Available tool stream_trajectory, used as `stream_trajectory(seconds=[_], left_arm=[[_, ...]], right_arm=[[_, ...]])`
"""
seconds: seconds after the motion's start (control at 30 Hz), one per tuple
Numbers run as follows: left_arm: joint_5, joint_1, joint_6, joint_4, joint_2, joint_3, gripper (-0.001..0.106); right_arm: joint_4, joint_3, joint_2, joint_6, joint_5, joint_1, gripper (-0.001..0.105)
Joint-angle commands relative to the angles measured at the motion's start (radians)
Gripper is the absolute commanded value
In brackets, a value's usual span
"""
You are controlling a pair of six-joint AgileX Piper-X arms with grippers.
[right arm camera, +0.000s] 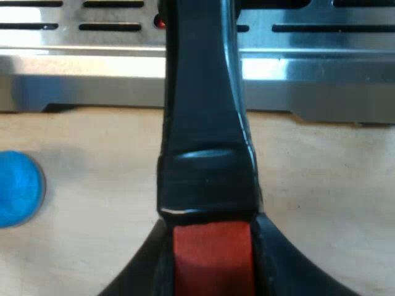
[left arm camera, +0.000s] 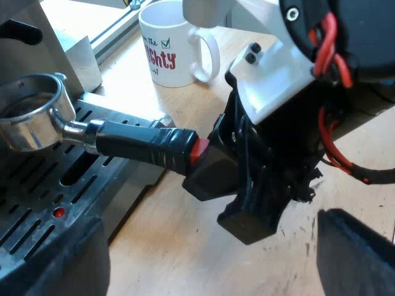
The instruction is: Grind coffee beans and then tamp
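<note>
The metal holder [left arm camera: 31,114] hangs level over the espresso machine's drip tray [left arm camera: 37,203], its round basket open upward. Its dark handle [left arm camera: 142,145] reaches out past the tray's edge and ends in red [left arm camera: 199,151]. My right gripper [left arm camera: 213,163] is shut on that red end. In the right wrist view the handle [right arm camera: 207,123] runs away from me toward the tray, and the red end [right arm camera: 213,259] sits between my right gripper's [right arm camera: 213,274] fingers [right arm camera: 154,271]. My left gripper [left arm camera: 207,256] is open above the wooden table, short of the handle, holding nothing.
A white mug [left arm camera: 170,43] with red lettering stands on the table beyond the handle. A blue tamper [right arm camera: 18,188] rests on the wood near the tray's front edge [right arm camera: 123,68]. Dark coffee crumbs [left arm camera: 305,191] lie on the table under the right arm.
</note>
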Motion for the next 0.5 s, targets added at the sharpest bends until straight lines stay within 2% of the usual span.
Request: stream_trajectory(seconds=[0.03, 0.17, 0.23, 0.5], left_arm=[[-0.017, -0.003, 0.002, -0.009, -0.002, -0.003, 0.071], [-0.034, -0.003, 0.002, -0.009, -0.002, -0.003, 0.071], [-0.034, -0.003, 0.002, -0.007, -0.008, -0.003, 0.07], [-0.034, -0.003, 0.002, 0.069, -0.101, -0.003, 0.069]], right_arm=[[-0.021, -0.011, -0.017, -0.012, 0.061, 0.014, 0.0], [-0.006, -0.011, -0.028, 0.002, 0.096, 0.038, 0.0], [0.018, -0.011, -0.039, 0.035, 0.104, 0.047, 0.0], [0.085, -0.011, -0.077, 0.034, 0.111, 0.093, 0.0]])
